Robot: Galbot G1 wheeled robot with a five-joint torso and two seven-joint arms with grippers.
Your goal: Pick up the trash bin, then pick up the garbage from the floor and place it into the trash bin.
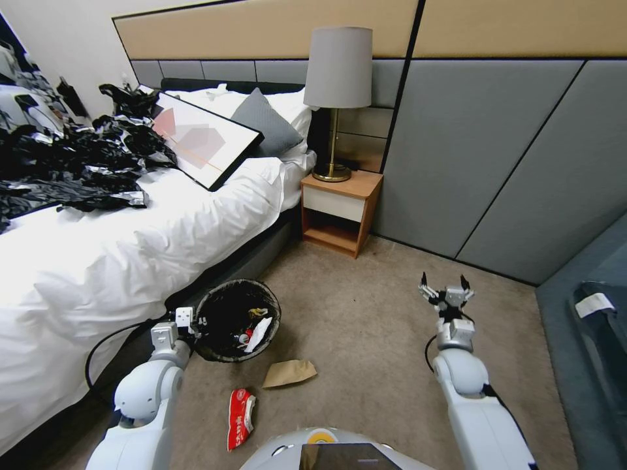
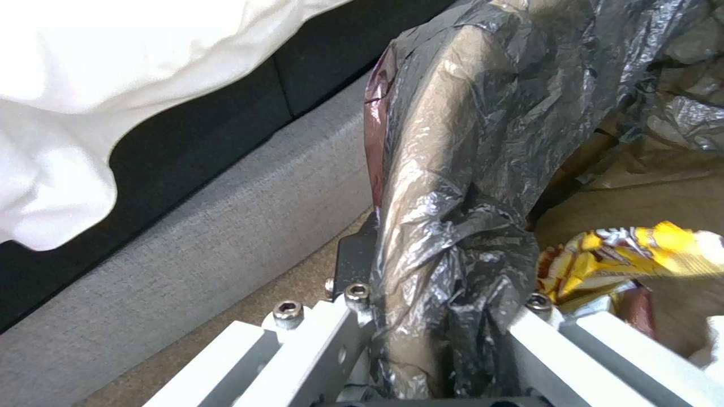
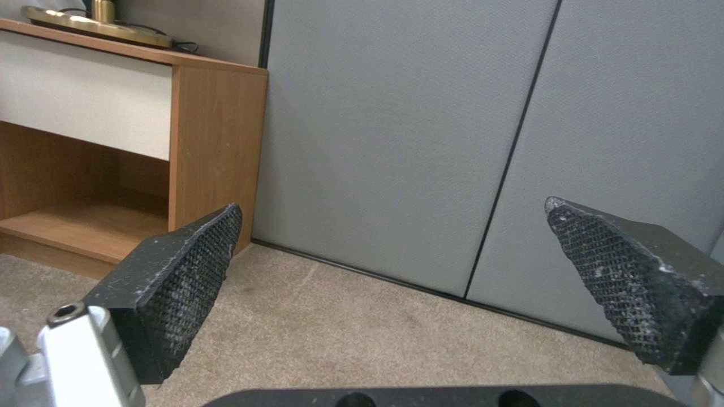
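The small round trash bin (image 1: 236,321), lined with a black plastic bag, sits on the beige carpet (image 1: 366,326) close against the grey base of the white-covered bed (image 1: 130,248). The left gripper (image 1: 189,321) is clamped on the bin's near-left rim; the left wrist view shows its metal fingers (image 2: 317,333) pinching the bag-covered edge (image 2: 452,226). Inside lie a yellow snack packet (image 2: 626,254) and white scraps. On the floor just in front of the bin lie a flat brown paper bag (image 1: 289,373) and a red-and-white crumpled wrapper (image 1: 240,418), apart from each other. The right gripper (image 1: 445,291) hangs over bare carpet, fingers spread wide and empty, with open room toward the wooden nightstand (image 1: 339,212) and the grey panelled wall (image 1: 496,163).
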